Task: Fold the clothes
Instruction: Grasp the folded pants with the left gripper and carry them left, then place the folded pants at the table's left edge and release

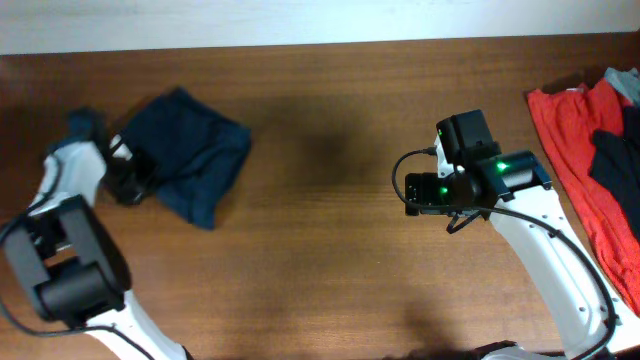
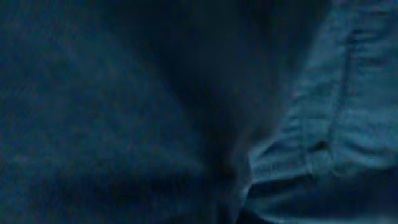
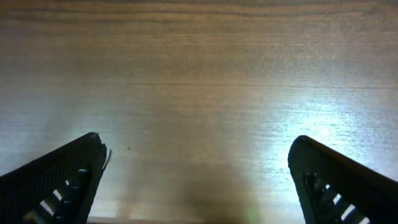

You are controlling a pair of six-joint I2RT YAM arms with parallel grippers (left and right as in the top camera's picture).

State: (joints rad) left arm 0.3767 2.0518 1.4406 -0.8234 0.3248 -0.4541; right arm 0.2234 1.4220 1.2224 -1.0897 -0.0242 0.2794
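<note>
Closed tight, the left pincer [image 1: 126, 178] pressed against the left edge of the navy garment [image 1: 190, 155], which lay folded in a compact, flat bundle on the far left part of the wooden counter [image 1: 330, 120]. From the left wrist camera, only dark blue cloth [image 2: 124, 112] filled the view, with a paler panel and a stitched seam [image 2: 339, 93] on the right side. The fingers themselves were hidden there, so whether any cloth was caught between them could not be made out.


Well apart from the bundle, the right pincer [image 1: 415, 192] hung over bare wood on the right half of the counter, pointing nearly straight down. Seen from its own camera, the pincer [image 3: 199, 146] stood wide open and held nothing, with only wood grain [image 3: 199, 62] between the two dark fingers [image 3: 62, 180].

At the far right edge, a red garment [image 1: 565, 140] with a dark patch [image 1: 615, 160] lay spread out.
</note>
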